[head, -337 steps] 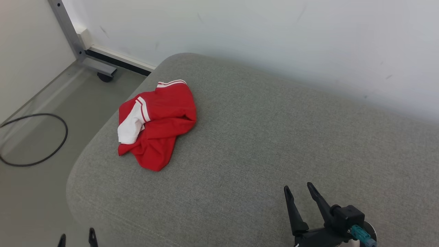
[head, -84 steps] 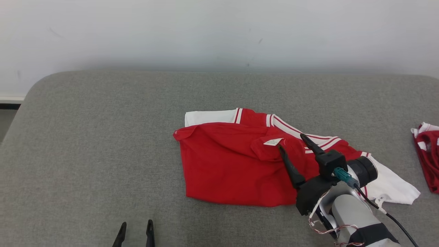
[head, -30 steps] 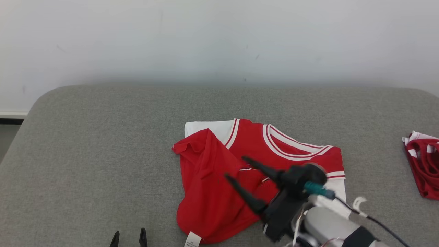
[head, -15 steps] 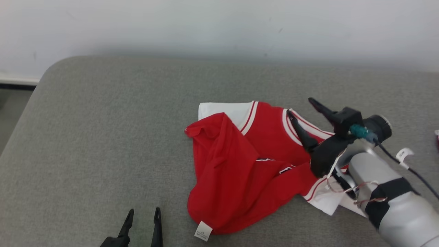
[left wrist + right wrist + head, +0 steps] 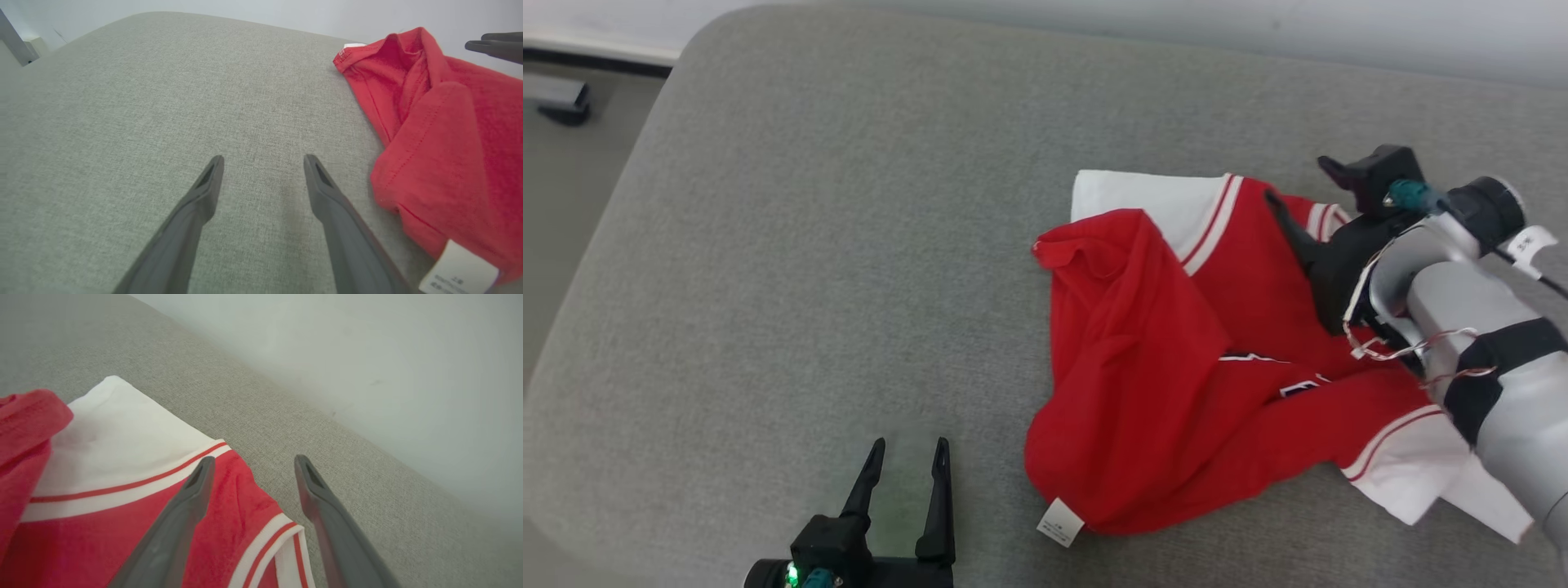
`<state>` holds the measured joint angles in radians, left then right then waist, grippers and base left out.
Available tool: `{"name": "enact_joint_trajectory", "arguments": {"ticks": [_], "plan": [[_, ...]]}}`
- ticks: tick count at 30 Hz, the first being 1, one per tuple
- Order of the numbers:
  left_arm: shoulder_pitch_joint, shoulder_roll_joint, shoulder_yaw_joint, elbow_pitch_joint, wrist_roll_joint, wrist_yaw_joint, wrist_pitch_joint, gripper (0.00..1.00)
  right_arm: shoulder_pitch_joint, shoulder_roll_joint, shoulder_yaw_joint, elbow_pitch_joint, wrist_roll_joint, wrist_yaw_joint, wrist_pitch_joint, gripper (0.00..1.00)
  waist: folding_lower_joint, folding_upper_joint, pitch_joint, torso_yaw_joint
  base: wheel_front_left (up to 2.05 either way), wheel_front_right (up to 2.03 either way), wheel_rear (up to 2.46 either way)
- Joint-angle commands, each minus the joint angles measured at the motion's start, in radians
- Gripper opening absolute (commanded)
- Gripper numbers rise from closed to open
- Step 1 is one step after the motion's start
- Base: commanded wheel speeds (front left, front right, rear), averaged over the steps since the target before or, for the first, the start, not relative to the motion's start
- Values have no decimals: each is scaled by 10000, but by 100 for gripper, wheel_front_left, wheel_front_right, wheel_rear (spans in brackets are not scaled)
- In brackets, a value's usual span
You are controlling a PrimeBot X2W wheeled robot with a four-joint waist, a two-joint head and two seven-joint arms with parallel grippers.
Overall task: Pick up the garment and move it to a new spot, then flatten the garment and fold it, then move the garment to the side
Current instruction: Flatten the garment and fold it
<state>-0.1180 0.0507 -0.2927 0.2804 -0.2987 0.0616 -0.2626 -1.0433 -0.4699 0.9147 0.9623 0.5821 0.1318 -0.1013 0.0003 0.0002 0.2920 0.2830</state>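
A red garment [image 5: 1176, 359] with white sleeves and striped trim lies rumpled on the grey cushion [image 5: 849, 245], its lower half bunched and folded over, a white label [image 5: 1059, 523] at its near edge. My right gripper [image 5: 1303, 181] is open above the collar [image 5: 261, 535] at the garment's far right, fingers apart with nothing between them. My left gripper [image 5: 907, 453] is open near the front edge, left of the garment [image 5: 449, 134], over bare cushion.
The cushion's rounded left edge drops to the floor [image 5: 564, 204], where a dark frame foot [image 5: 560, 96] stands at the far left. A pale wall [image 5: 367, 355] runs close behind the cushion's far edge.
The camera has tilted down and shifted. My right gripper has moved toward the garment's far collar edge. The left gripper has come further into view. The garment lies as it did just before.
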Motion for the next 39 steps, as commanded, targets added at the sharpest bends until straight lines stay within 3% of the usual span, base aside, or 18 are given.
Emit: {"name": "enact_joint_trajectory", "arguments": {"ticks": [1, 12, 13, 14, 15, 20, 26, 34, 35, 36, 39], "plan": [[-151, -9, -49, -74, -48, 60, -31, 100, -193, -56, 95, 96, 192, -26, 108, 100, -3, -2, 649, 674, 0, 0, 0], [-234, -9, -366, -283, -263, 261, -31, 100, -558, -548, 1450, 263, 1470, -26, 1498, 100, -3, -2, 1099, 1176, 0, 0, 0], [-250, -9, -358, -298, -269, 292, -31, 100, -605, -636, 1697, 256, 1573, -26, 1573, 10, -3, -2, 1125, 1189, 0, 0, 0], [-250, -9, -358, -298, -269, 292, -31, 100, -605, -636, 1697, 256, 1573, -26, 1573, 10, -3, -2, 1125, 1189, 0, 0, 0], [-266, -9, -340, -307, -269, 298, -31, 100, -708, -692, 1777, 279, 1606, -26, 1492, 0, -3, -2, 1140, 1190, 0, 0, 0], [-364, -10, -374, -419, -272, 352, -31, 100, -1676, -1037, 1699, 996, 1166, -34, 398, 0, -3, -2, 1284, 1196, 0, 0, 0], [-517, -9, -387, -579, -142, 373, -31, 100, -3050, -1107, 1154, 2830, 150, -28, -1009, 0, -3, -2, 1455, 1246, 0, 0, 0], [-501, -7, -413, -676, -38, 354, -31, 100, -3493, -2163, -436, 3294, -1071, -28, -1128, 0, -3, -2, 1499, 1265, 0, 0, 0], [-511, -7, -408, -686, -21, 363, -31, 100, -3423, -2259, -739, 3282, -1253, -28, -1127, 40, -3, -2, 1500, 1243, 0, 0, 0], [-533, -7, -393, -686, -16, 372, -31, 100, -3255, -2262, -1038, 3283, -1358, -28, -1034, 100, -3, -2, 1492, 1215, 0, 0, 0], [-598, -7, -359, -662, 31, 368, -31, 100, -2921, -2102, -2019, 3269, -1676, -28, -1310, 100, -3, -2, 1403, 1071, 0, 0, 0]]}}
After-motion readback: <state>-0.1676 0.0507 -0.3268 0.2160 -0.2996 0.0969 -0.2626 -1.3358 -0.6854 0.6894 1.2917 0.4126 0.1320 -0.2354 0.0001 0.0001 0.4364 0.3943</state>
